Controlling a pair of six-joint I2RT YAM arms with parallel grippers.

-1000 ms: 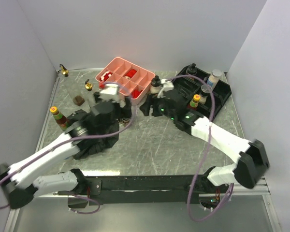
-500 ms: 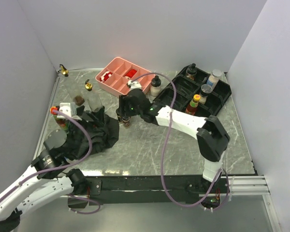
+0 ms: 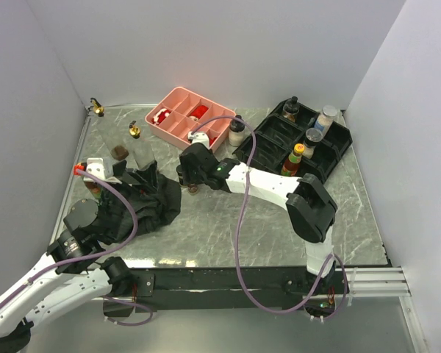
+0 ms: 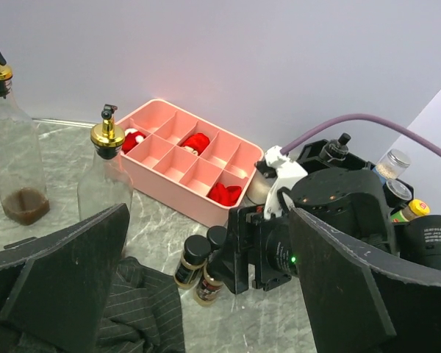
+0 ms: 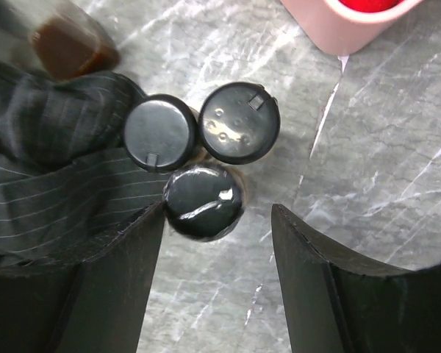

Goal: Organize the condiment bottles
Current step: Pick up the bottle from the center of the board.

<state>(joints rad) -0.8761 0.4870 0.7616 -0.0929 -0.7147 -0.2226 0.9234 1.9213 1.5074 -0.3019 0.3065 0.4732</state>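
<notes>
Three black-lidded spice jars (image 5: 203,201) stand bunched beside the black cloth (image 5: 51,162). My right gripper (image 5: 217,276) hangs tilted over them, open. The nearest jar sits at the mouth of the gap, close against the left finger (image 5: 121,272), and is not gripped. In the top view the right gripper (image 3: 191,182) covers most of the jars (image 3: 194,190). My left gripper (image 4: 206,294) is wide open with nothing in it, high at the left over the cloth, facing the jars (image 4: 192,259). Two clear gold-spouted bottles (image 4: 106,176) stand at the far left. Several more bottles stand in the black rack (image 3: 331,151).
The pink compartment tray (image 3: 178,125) with red pieces lies just behind the jars. A white black-capped bottle (image 3: 237,132) stands between tray and rack. The crumpled black cloth (image 3: 143,202) lies at the left. A yellow-capped sauce bottle (image 3: 79,170) stands by the left wrist. Walls close in the left, back and right.
My left arm has drawn back from the table's middle to the near left. The right arm has swung left from beside the rack to over the jars, and its jaws have narrowed.
</notes>
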